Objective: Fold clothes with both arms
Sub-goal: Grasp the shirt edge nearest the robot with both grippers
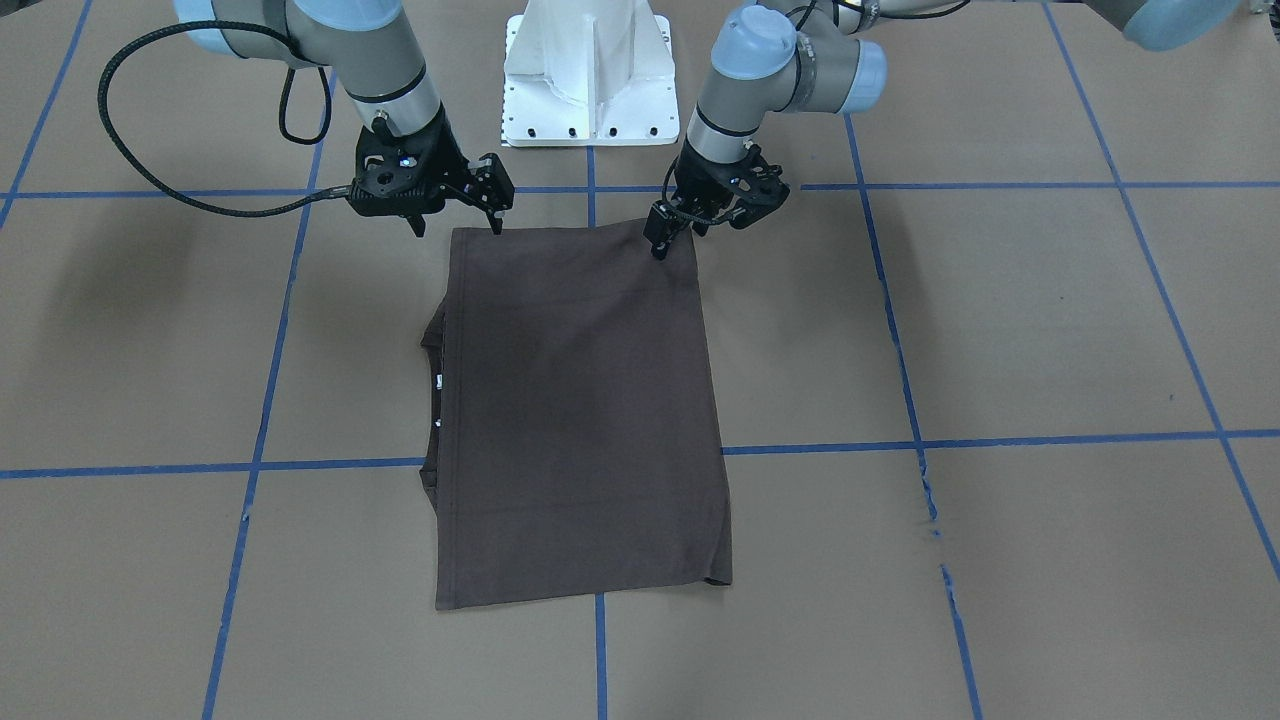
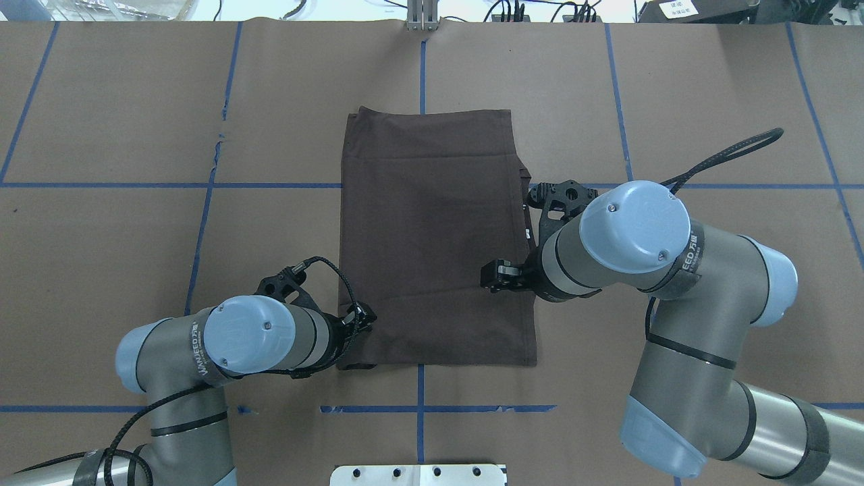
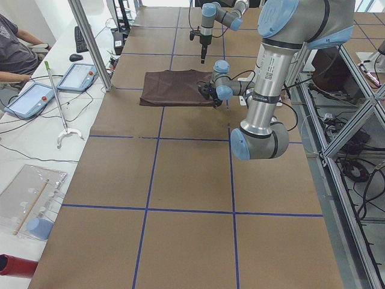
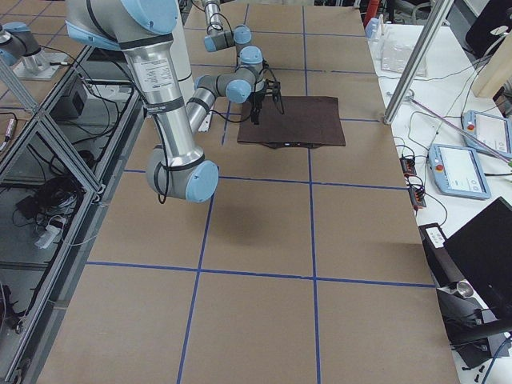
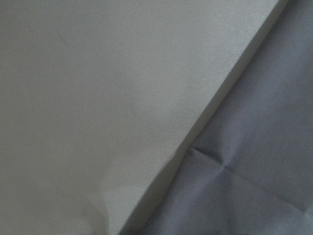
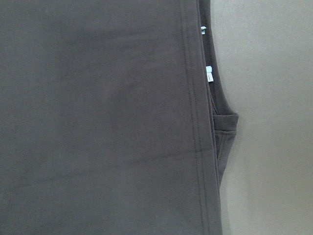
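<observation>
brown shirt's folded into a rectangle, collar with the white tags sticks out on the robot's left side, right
Wrong side. The T-shirt is folded into a rectangle, but the collar with the white tags sticks out on the robot's right side; the overhead exterior view shows it.

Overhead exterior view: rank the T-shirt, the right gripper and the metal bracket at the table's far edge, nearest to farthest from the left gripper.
1. T-shirt: its near left corner lies right by the left gripper.
2. right gripper: across the shirt, over its right side.
3. metal bracket: at the table's far edge, beyond the whole shirt.
</observation>
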`<state>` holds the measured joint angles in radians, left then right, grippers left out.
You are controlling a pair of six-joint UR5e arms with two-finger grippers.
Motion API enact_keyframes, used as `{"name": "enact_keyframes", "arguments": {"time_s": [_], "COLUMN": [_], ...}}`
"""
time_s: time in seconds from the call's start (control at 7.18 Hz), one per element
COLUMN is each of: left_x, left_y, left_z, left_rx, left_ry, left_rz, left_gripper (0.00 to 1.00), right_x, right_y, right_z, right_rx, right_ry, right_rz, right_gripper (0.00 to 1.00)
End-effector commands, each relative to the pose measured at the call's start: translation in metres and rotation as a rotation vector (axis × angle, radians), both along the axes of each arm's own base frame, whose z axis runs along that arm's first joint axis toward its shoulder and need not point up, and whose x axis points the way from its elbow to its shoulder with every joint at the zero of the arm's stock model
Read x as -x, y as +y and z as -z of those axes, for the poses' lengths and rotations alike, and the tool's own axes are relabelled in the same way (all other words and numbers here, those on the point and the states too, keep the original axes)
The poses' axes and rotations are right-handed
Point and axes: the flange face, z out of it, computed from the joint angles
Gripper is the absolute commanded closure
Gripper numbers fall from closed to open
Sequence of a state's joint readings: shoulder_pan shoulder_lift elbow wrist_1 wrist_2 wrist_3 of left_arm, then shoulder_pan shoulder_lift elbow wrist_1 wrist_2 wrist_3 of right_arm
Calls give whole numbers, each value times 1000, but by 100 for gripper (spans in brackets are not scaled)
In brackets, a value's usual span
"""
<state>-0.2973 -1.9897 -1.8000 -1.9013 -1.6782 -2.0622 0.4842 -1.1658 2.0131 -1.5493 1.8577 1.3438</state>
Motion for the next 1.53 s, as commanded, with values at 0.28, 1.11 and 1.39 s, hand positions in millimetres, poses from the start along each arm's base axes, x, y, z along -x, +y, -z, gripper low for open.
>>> {"name": "enact_keyframes", "arguments": {"time_s": [0.28, 1.11, 1.39], "left_x": [-4, 6, 16], "left_y": [7, 18, 20], "left_z": [1, 19, 32], "left_rx": [-1, -13, -37], "left_ry": [-6, -8, 13], "left_rz": [-14, -36, -55], "left_gripper": [19, 100, 100], "right_x": [-1, -3, 0], "right_y": [0, 1, 4], "right_z": [1, 2, 1], "right_rx": [0, -2, 39], "right_ry": [-3, -5, -7], "right_rz": [1, 1, -24], "right_gripper": [0, 0, 0]}}
